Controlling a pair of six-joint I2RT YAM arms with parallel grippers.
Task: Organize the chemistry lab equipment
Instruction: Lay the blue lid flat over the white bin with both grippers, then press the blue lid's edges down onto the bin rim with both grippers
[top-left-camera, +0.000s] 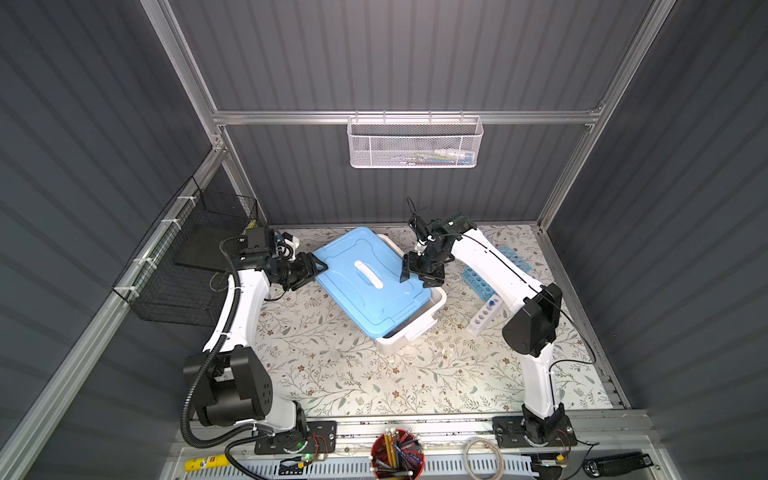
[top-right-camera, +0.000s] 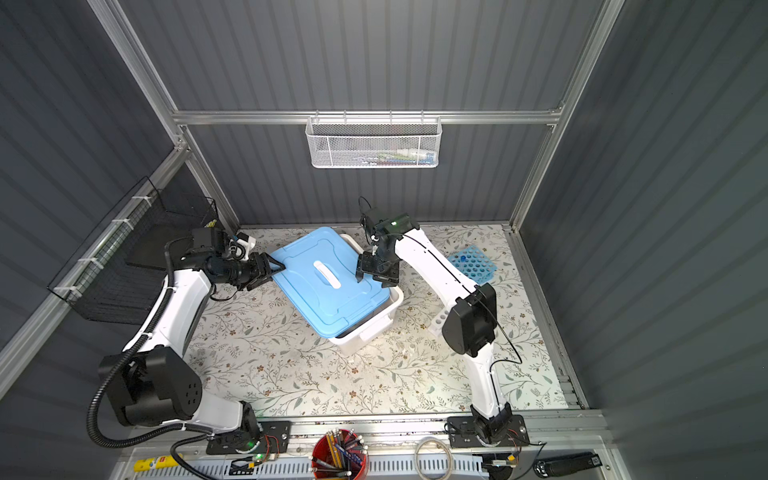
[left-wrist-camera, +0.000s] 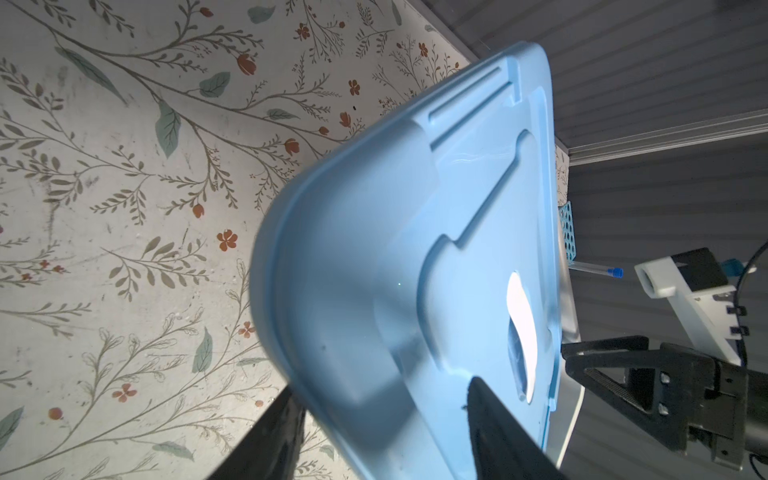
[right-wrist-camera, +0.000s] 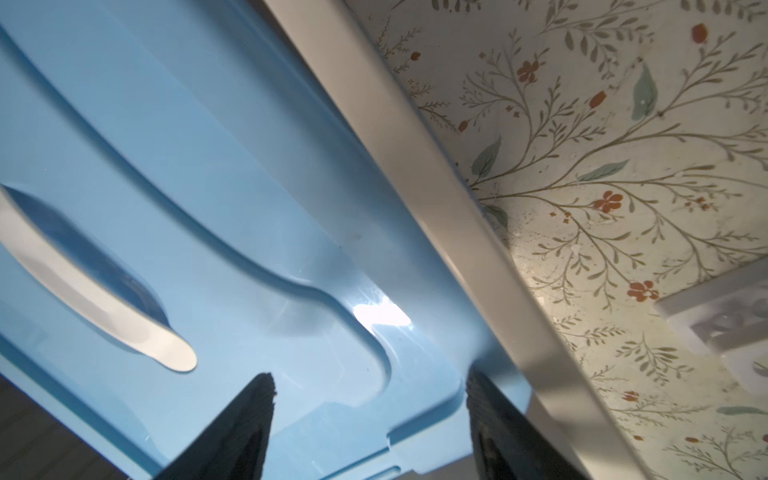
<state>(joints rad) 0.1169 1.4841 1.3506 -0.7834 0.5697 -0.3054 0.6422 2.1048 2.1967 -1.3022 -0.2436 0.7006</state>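
Note:
A blue lid (top-left-camera: 390, 307) with a white handle lies askew on a white bin (top-left-camera: 419, 328); it shows in both top views. My left gripper (top-left-camera: 320, 266) is at the lid's left corner. In the left wrist view its jaws (left-wrist-camera: 382, 386) stand open, one finger above the lid (left-wrist-camera: 395, 228) and one below its edge. My right gripper (top-left-camera: 419, 276) is open over the lid's right edge, its fingers (right-wrist-camera: 257, 415) spread above the lid (right-wrist-camera: 208, 166) beside the bin's rim (right-wrist-camera: 415, 166). A blue-capped test tube (left-wrist-camera: 594, 268) stands in a white rack (top-left-camera: 484, 313).
A blue tube rack (top-right-camera: 473, 264) lies at the back right, behind my right arm. A white mesh basket (top-left-camera: 413, 143) hangs on the back wall and a black wire basket (top-left-camera: 187, 257) on the left wall. A red pencil cup (top-left-camera: 397, 455) stands at the front.

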